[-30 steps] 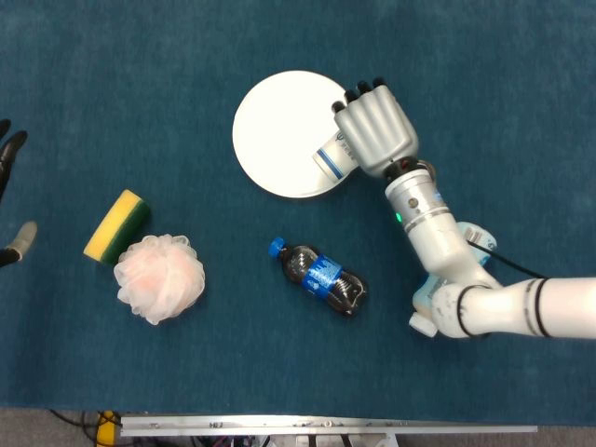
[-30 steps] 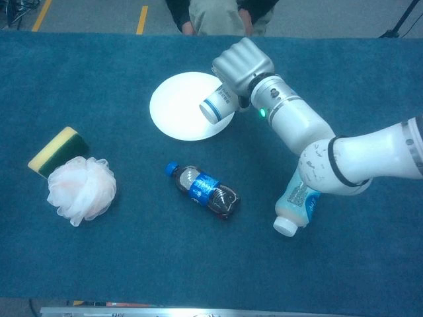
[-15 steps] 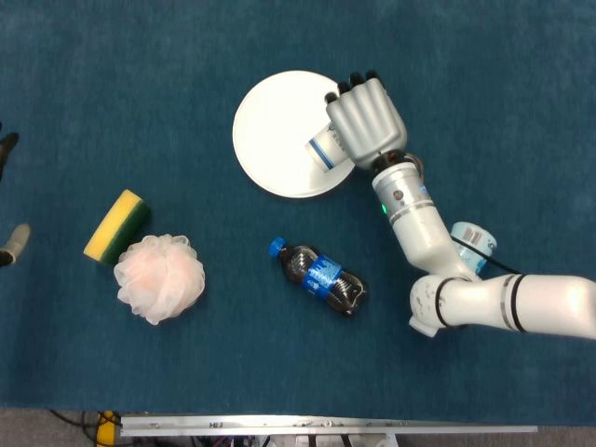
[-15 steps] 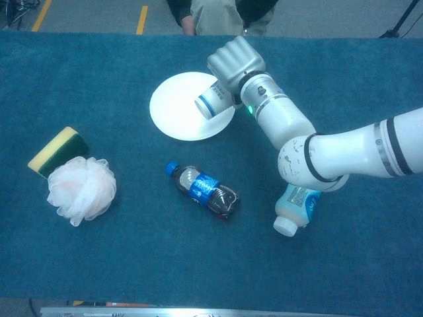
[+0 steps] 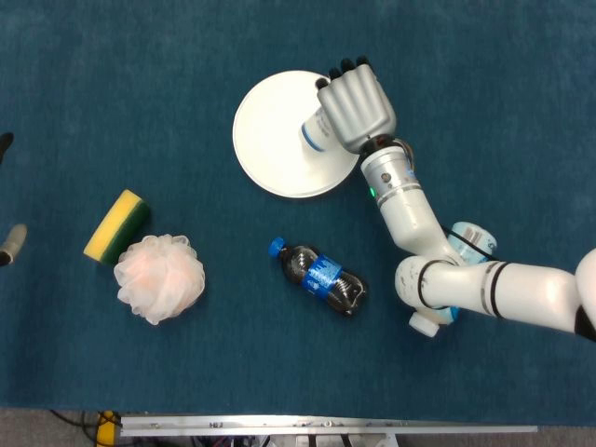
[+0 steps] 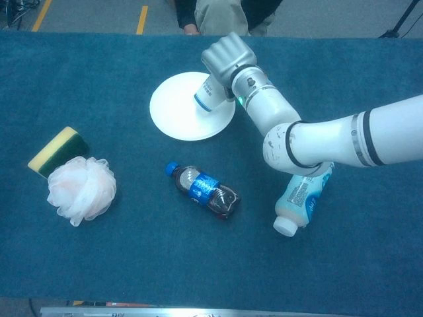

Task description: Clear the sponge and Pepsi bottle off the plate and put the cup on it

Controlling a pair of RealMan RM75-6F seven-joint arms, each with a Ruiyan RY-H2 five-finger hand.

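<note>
Scanning from the far left edge of the head view, we note only dark fingertips of the left hand (image 5: 7,244) at the frame border; we cannot tell how its fingers lie. Next we record the yellow-and-green rectangular sponge (image 5: 117,225) lying flat on the blue cloth table (image 5: 140,84), well to the left of the right hand and off the plate, with the pale pink mesh bath puff (image 5: 159,277) touching its near side. Toward the middle, the small dark Pepsi bottle with blue cap and blue label (image 5: 318,277) lies on its side on the cloth, below the right hand and apart from the plate. The round white plate (image 5: 270,130) sits just left of the right hand (image 5: 356,110), whose fingers are wrapped around the white paper cup with a blue band (image 5: 318,130). The cup is tilted over the plate's right portion. Beneath the right forearm lies a white bottle with a light blue label (image 6: 301,198), on its side.
</note>
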